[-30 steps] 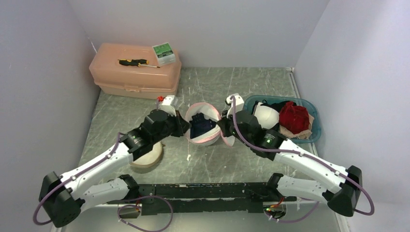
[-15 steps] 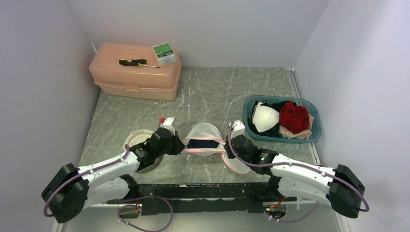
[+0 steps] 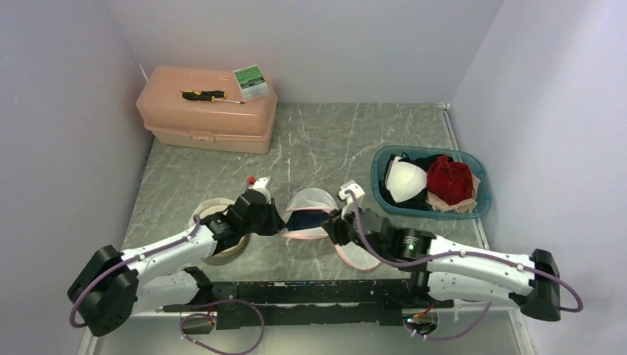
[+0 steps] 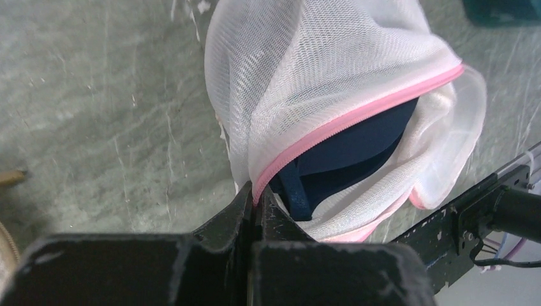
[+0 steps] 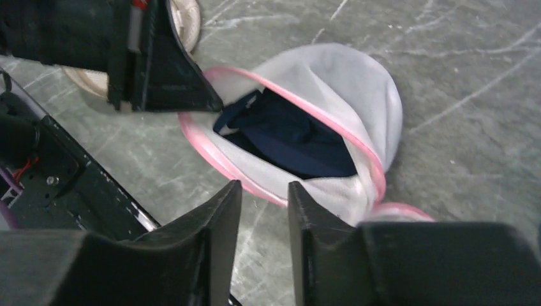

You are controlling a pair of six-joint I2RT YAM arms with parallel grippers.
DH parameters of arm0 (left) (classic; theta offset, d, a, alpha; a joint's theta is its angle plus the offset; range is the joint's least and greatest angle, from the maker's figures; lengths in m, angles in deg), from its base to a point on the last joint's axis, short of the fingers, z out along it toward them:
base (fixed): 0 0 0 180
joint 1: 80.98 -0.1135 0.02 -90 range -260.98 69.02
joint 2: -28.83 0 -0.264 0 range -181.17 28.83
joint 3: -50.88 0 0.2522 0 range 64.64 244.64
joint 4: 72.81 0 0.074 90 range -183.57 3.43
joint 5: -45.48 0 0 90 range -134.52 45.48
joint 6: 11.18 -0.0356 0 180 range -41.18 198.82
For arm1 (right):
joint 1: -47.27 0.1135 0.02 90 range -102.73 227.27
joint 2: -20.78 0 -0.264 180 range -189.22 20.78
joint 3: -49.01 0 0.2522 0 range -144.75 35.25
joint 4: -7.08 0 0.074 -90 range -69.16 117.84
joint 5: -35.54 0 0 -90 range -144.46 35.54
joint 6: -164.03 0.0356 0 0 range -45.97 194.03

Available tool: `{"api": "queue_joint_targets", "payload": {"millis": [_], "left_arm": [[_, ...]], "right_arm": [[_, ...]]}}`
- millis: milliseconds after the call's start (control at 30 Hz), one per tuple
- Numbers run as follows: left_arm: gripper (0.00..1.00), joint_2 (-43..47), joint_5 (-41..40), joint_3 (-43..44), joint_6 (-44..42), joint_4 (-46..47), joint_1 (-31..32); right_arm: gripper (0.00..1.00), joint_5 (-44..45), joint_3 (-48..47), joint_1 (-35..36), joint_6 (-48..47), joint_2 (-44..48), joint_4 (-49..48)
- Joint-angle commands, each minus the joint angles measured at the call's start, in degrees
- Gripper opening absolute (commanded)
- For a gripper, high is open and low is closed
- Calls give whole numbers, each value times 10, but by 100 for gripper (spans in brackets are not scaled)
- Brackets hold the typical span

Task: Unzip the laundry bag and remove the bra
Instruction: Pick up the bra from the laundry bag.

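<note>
The laundry bag [image 5: 363, 89] lies on the desk [image 3: 325, 140] between the arms, unzipped, with the navy bra [image 5: 287, 137] inside. The left pincer [image 4: 255, 191] is pressed together on the pink zip edge [image 4: 357, 116], holding the mouth open. The right pincer [image 5: 265, 188], spread and empty, faces that mouth. The bra lies just ahead of it, slantwise, so the right arm is likely the one to reach in.

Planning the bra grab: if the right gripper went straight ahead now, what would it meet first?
Probably the pink rim of the laundry bag, then the navy bra beyond; depth unclear.
</note>
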Motion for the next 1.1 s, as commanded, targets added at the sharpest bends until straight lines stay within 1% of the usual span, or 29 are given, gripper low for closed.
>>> {"api": "queue_joint_targets", "payload": {"millis": [0,100,233,333,400,567,667,733,800,900,1033,1067], "left_arm": [[3,-18,40,17,32,-17,-1],[4,-16,59,12,54,-19,-1],[8,1,70,-6,72,-16,-1],[14,14,65,-15,80,-20,-1],[22,20,60,-19,83,-24,-1],[49,27,59,-12,107,-42,-2],[61,39,76,-20,136,-38,-1],[64,46,95,-37,160,-13,-1],[64,47,108,-51,178,12,0],[57,41,101,-55,184,4,2],[40,36,91,-61,179,9,3],[33,35,90,-62,177,8,3]], "right_arm": [[32,-10,-78,4,-44,-117,-16],[30,-22,-100,-3,-56,-192,-34],[29,-82,-124,-23,-69,-265,-54],[29,-111,-129,-23,-76,-289,-52],[30,-118,-126,-23,-78,-302,-45],[32,-131,-91,-22,-66,-281,-55],[35,-141,-80,-22,-58,-273,-61],[37,-148,-76,-22,-53,-279,-66],[39,-154,-68,-21,-49,-286,-76],[43,-160,-63,-21,-46,-286,-89],[48,-147,-69,-21,-46,-277,-81],[49,-140,-71,-21,-43,-270,-79]]}}
